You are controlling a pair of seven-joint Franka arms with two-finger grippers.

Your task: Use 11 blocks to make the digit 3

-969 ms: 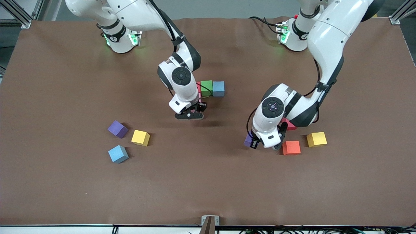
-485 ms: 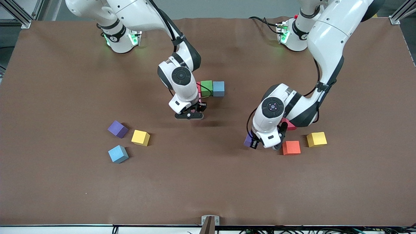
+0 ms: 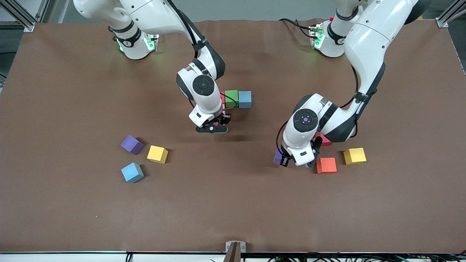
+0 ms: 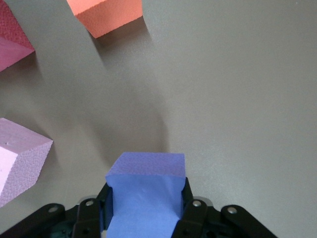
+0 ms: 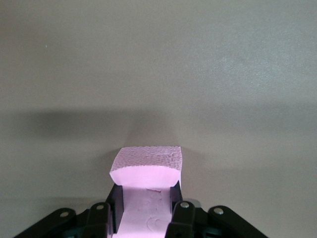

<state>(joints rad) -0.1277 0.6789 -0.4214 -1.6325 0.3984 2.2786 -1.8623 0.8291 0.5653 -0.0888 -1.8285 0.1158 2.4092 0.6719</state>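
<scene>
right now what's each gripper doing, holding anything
Left gripper: closed on a blue block.
Right gripper: closed on a pink block.

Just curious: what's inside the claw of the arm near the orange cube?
The left gripper is shut on a blue block. Its lower part is hidden between the fingers.

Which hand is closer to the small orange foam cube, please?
Left. The left hand, gripping a blue-purple cube, is right beside the orange foam cube; the right hand, gripping a pink cube, is near the green cube.
</scene>
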